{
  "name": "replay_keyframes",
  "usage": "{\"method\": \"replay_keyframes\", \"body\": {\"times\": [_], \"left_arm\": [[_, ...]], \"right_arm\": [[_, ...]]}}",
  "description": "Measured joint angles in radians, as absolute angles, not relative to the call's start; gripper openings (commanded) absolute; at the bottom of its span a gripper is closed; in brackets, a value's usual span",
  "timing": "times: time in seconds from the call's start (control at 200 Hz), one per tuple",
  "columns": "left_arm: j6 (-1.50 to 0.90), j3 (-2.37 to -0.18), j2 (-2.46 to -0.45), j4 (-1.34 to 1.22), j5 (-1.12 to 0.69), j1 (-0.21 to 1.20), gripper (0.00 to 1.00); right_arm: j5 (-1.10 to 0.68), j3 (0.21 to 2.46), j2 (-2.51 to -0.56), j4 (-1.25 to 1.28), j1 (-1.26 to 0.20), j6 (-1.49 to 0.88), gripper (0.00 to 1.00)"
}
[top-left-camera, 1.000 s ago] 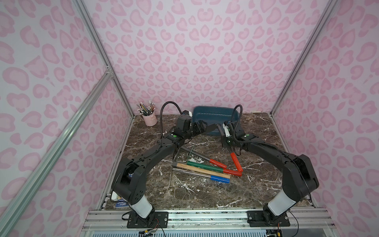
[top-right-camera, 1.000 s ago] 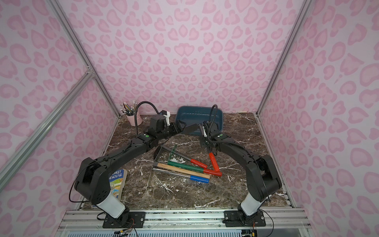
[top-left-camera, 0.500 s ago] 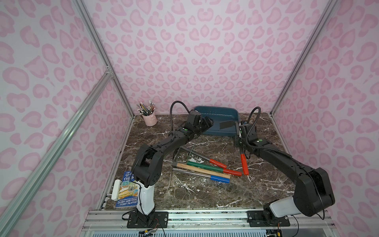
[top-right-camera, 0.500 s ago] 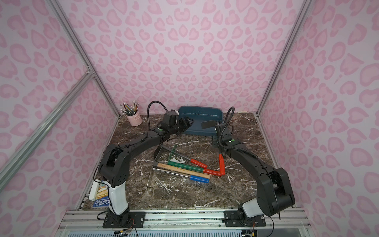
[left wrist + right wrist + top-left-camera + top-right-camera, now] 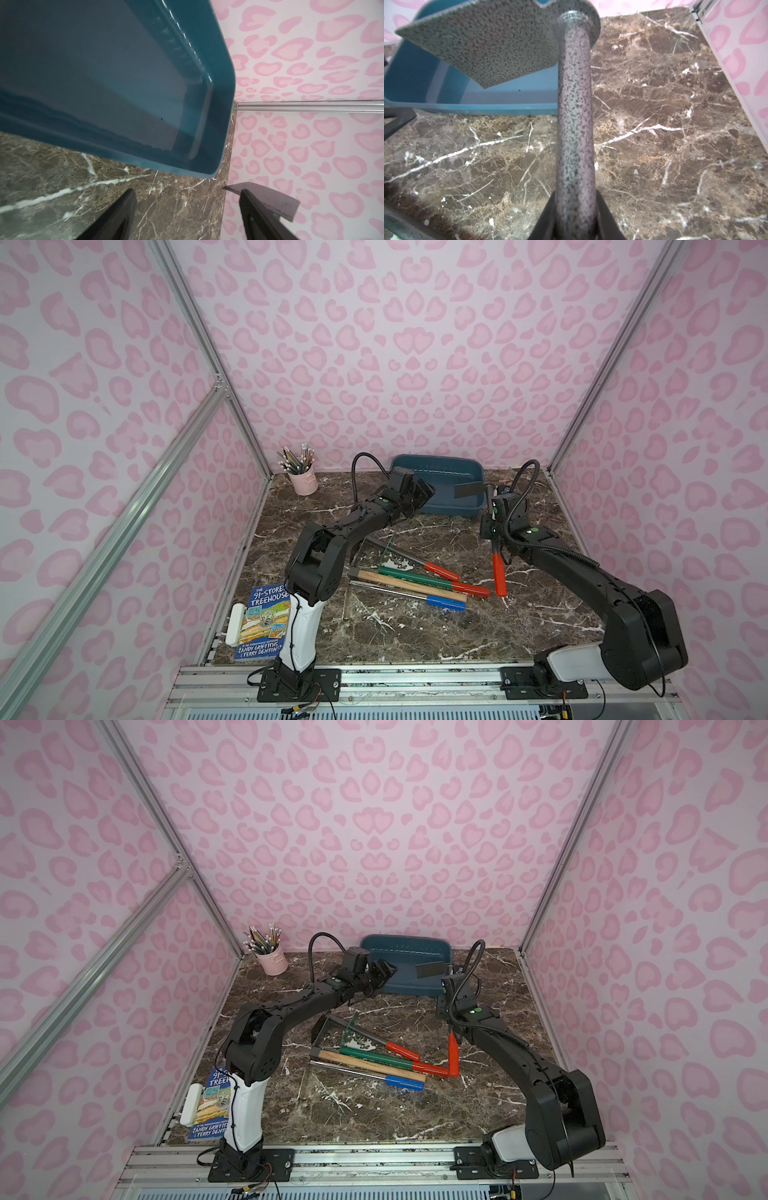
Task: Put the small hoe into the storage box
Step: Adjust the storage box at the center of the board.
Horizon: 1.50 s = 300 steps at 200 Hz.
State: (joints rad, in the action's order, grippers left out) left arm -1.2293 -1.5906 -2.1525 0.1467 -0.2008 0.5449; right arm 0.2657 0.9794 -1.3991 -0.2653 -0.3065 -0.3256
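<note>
My right gripper (image 5: 575,216) is clamping the small hoe (image 5: 574,124) by its shaft, holding its blade above the storage box (image 5: 436,460), red handle trailing outside it. Lowering and releasing are seemingly remaining. My left gripper (image 5: 187,199) is hovering open beside the box.

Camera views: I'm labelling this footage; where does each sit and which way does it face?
Top views: high over the front rail, looking down toward the back wall; left arm and right arm show.
Left wrist: on the left arm, facing the storage box corner; open left gripper shows.
Right wrist: on the right arm, looking along the small hoe; right gripper shut on it.
Shared: both wrist views show the storage box and small hoe's blade.
</note>
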Motion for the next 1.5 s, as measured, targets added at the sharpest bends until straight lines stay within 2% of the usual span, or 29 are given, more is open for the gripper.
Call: {"method": "replay_keyframes", "body": {"times": [0.555,0.795,1.04,1.5], "left_arm": [[-1.333,-1.706,-2.311,0.229,-0.191,0.546,0.79],[-1.348,-1.785,-2.371,0.273,-0.179,0.541,0.75],[-1.349,-1.826,-2.397,0.311,-0.167,0.531,0.65],[-1.318,-1.824,-2.392,0.355,-0.155,0.513,0.38]], "right_arm": [[0.244,0.932,-1.381,-0.222,-0.288,-0.343,0.0],[0.233,0.911,-1.381,-0.204,-0.28,-0.344,0.0],[0.212,0.894,-1.381,-0.185,-0.27,-0.348,0.0],[0.183,0.881,-1.382,-0.165,-0.262,-0.351,0.0]]}}
